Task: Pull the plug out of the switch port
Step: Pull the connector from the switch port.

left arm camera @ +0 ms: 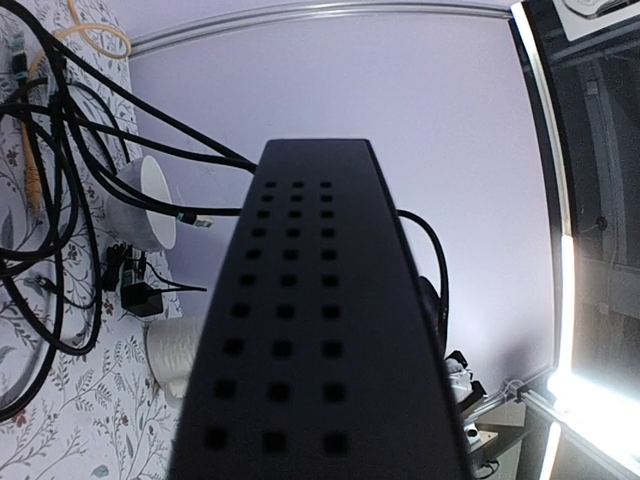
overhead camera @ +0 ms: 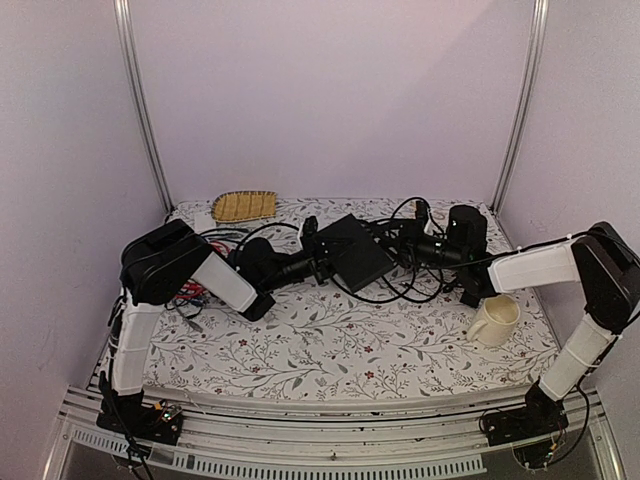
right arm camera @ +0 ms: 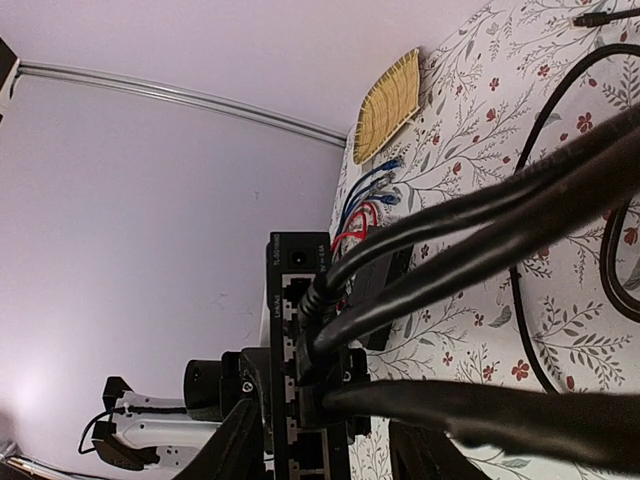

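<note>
The switch (overhead camera: 355,250), a flat matte-black box, is held up on edge at the back middle of the table. My left gripper (overhead camera: 318,258) is shut on its left end. The box's vented face (left arm camera: 300,330) fills the left wrist view and hides those fingers. In the right wrist view the port row (right arm camera: 298,300) faces me with three black plugs in it: upper (right arm camera: 320,292), middle (right arm camera: 308,345) and lower (right arm camera: 322,402). Their thick cables run right. My right gripper (right arm camera: 330,462) is open, its fingers (right arm camera: 235,450) on either side of the switch edge by the lower plug. It also shows from above (overhead camera: 410,250).
Black cable loops (overhead camera: 400,285) lie around the switch. A cream mug (overhead camera: 495,320) stands front right. A woven yellow mat (overhead camera: 244,205) lies at the back left. Red and blue cables (overhead camera: 195,290) lie under the left arm. A small black adapter (left arm camera: 140,295) sits among the cables.
</note>
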`<action>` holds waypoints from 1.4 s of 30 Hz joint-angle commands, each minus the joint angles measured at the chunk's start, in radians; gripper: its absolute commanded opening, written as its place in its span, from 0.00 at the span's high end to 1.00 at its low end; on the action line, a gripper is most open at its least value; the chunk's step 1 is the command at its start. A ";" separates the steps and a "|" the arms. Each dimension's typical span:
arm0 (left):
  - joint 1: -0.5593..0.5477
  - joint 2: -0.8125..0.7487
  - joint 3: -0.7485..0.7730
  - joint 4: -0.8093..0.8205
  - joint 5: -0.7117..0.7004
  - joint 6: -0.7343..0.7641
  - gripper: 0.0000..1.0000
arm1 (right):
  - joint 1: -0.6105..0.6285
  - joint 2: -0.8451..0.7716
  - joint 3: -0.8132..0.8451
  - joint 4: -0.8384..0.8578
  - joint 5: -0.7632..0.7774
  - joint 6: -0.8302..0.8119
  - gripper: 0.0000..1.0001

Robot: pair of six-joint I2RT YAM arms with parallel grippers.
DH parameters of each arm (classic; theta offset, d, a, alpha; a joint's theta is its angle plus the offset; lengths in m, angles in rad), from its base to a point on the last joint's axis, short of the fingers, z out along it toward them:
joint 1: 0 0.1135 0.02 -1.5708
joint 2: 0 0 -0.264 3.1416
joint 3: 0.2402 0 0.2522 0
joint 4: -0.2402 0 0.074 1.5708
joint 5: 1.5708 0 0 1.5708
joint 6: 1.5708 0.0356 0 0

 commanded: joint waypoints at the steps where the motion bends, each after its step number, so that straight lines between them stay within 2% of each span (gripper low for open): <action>1: -0.012 -0.007 0.035 0.117 0.012 -0.003 1.00 | 0.009 0.024 0.037 0.041 -0.016 0.013 0.56; 9: -0.012 0.000 0.044 0.119 0.012 -0.007 1.00 | 0.016 0.042 0.052 0.044 -0.032 0.017 0.57; 24: -0.011 0.001 0.042 0.124 0.011 -0.009 1.00 | 0.019 0.042 0.053 0.057 -0.027 0.023 0.71; 34: -0.013 -0.002 0.038 0.130 0.009 -0.013 1.00 | 0.019 0.045 0.060 0.067 -0.015 0.038 0.66; 42: -0.013 -0.010 0.028 0.136 -0.003 -0.013 1.00 | 0.019 0.042 0.063 0.051 0.005 0.037 0.67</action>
